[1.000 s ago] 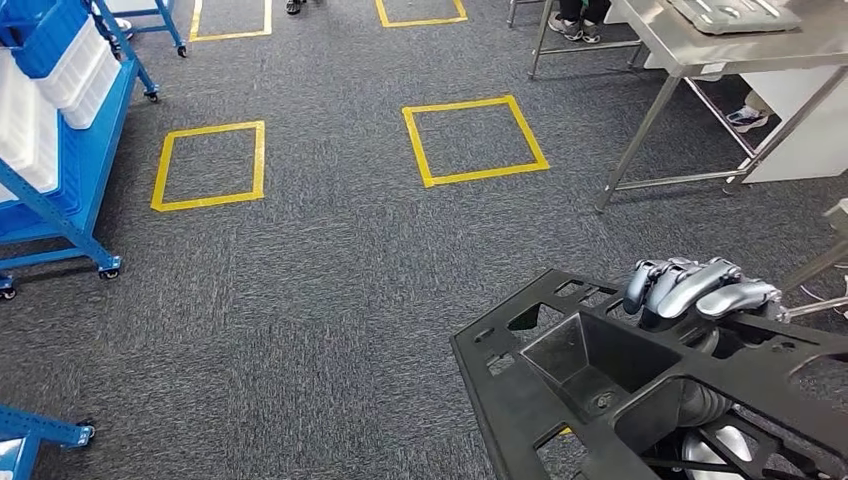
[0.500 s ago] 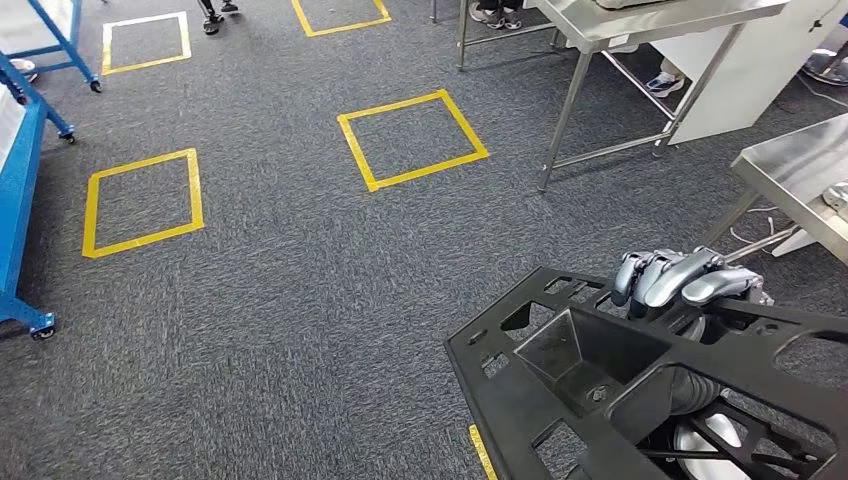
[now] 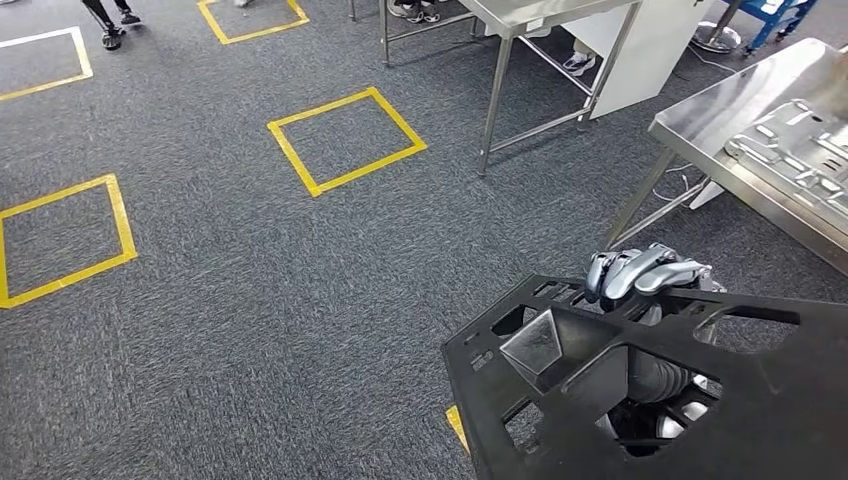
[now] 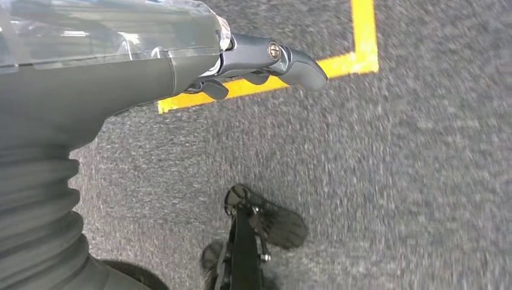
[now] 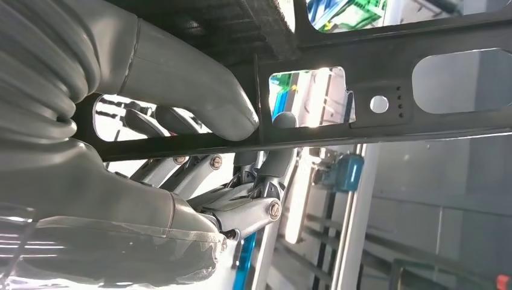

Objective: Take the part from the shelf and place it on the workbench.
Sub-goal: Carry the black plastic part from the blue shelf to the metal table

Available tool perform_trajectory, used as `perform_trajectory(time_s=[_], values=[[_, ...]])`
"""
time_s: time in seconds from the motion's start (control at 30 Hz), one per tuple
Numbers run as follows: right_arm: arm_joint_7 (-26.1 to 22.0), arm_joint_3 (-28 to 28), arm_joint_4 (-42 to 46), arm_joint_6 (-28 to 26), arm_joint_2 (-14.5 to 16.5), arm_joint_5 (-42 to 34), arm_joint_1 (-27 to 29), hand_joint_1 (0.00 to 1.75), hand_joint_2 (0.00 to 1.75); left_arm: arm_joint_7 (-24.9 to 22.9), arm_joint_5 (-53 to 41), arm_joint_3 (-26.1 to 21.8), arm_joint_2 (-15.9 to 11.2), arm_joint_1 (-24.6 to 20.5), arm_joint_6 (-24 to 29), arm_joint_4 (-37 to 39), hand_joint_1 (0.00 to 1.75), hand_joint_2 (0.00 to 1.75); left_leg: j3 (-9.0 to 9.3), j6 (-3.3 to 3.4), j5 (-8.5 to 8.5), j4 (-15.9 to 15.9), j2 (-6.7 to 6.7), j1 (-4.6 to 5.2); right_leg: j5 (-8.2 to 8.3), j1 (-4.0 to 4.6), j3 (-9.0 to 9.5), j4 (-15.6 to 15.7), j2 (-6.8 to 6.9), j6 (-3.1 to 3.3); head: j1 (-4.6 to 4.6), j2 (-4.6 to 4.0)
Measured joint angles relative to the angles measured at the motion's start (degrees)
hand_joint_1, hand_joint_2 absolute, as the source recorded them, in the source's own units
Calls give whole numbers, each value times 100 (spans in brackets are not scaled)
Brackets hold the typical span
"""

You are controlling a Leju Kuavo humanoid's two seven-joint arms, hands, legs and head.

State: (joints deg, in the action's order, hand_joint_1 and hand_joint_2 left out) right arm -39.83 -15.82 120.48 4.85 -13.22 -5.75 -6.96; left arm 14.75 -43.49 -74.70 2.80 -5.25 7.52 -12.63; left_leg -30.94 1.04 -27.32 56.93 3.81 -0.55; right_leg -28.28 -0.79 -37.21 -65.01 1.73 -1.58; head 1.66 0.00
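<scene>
Filling the near right corner of the head view, the black part [image 3: 680,400] is a flat plastic frame pierced with cutouts and a funnel-shaped pocket, carried above the grey carpet [image 3: 250,300]. The right hand [image 3: 645,272] grips its far edge, silver fingers curled over the rim; in the right wrist view the thick grey thumb [image 5: 199,90] presses one face of a black bar of the part [image 5: 386,66] while the silver fingers [image 5: 241,211] close on the other side. Through the cutouts the ribbed cover of the right arm shows beneath the frame.

The left hand [image 4: 265,60] hangs over the carpet holding nothing, its fingers loosely bent and apart, with yellow tape [image 4: 356,48] on the floor just past them.

Beyond the part, to the right, stands a steel surface [image 3: 720,110] that bears a pressed metal panel [image 3: 800,150]. Farther off, another steel-legged surface [image 3: 530,15] stands in front of a white panel [image 3: 650,50]. Yellow tape squares [image 3: 345,140] mark the carpet to the left, well apart from the part, and a person's shoes [image 3: 110,30] appear at the far left edge.
</scene>
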Motion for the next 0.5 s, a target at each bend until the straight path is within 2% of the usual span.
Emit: perform_trajectory(time_s=[0.03,0.07,0.1,0.17,0.2,0.27,0.3,0.33,0.37,0.4,0.43,0.47,0.5], values=[[0,-28,-25,-2,15,26,-35,175,175,11,12,-8,0,-5,-16,0,0,175,12,-24,-16,6,54,12,120,20,202,380,103,26,3,0],[0,-58,-47,-4,30,47,-70,175,175,23,22,-16,0,-8,-31,0,0,175,23,-53,-31,11,104,24,175,42,327,623,173,57,5,0],[-1,-87,-68,-5,43,64,-101,175,175,37,27,-22,0,-11,-46,0,0,175,34,-82,-44,12,153,35,176,64,370,721,197,86,7,0],[0,-142,-102,-9,62,98,-141,175,175,72,34,-28,1,-21,-76,0,0,175,57,-143,-65,7,246,39,192,71,357,726,68,145,8,0],[-1,-169,-113,-15,69,115,-157,175,175,94,35,-31,1,-29,-95,0,0,175,58,-175,-103,39,208,29,205,58,362,744,10,175,8,0],[-2,-231,-130,-51,92,152,-192,175,175,131,36,-39,6,-34,-127,0,0,175,-82,-223,-353,407,-36,3,233,25,383,783,-105,243,12,0],[-3,-262,-137,-78,108,169,-195,175,175,140,35,-45,10,-26,-138,0,0,175,-240,-237,-546,770,-192,-9,237,25,385,787,-161,261,13,0],[-2,-290,-142,-106,119,184,-185,175,175,142,35,-54,15,-11,-143,0,0,175,-435,-245,-733,1183,-281,-12,238,29,385,786,-229,275,14,0],[-2,-315,-144,-130,127,193,-159,175,175,137,34,-62,19,4,-144,0,0,175,-607,-250,-844,1521,-318,-14,237,35,386,783,-302,278,13,0],[-2,-334,-140,-151,129,192,-126,175,175,131,34,-70,20,16,-144,0,0,175,-707,-248,-848,1691,-333,-13,237,40,390,780,-381,278,13,0],[-2,-348,-132,-169,128,179,-96,175,175,122,32,-76,20,22,-143,0,0,175,-701,-240,-731,1628,-343,-14,235,43,397,776,-462,276,13,0],[-2,-356,-117,-185,127,155,-74,175,175,116,29,-80,20,24,-143,0,0,175,-589,-224,-519,1342,-376,-15,232,43,406,770,-543,271,13,0],[-2,-360,-96,-198,123,123,-60,175,175,112,25,-83,19,26,-143,0,0,175,-417,-205,-286,925,-480,-22,226,40,412,762,-623,261,13,0]])
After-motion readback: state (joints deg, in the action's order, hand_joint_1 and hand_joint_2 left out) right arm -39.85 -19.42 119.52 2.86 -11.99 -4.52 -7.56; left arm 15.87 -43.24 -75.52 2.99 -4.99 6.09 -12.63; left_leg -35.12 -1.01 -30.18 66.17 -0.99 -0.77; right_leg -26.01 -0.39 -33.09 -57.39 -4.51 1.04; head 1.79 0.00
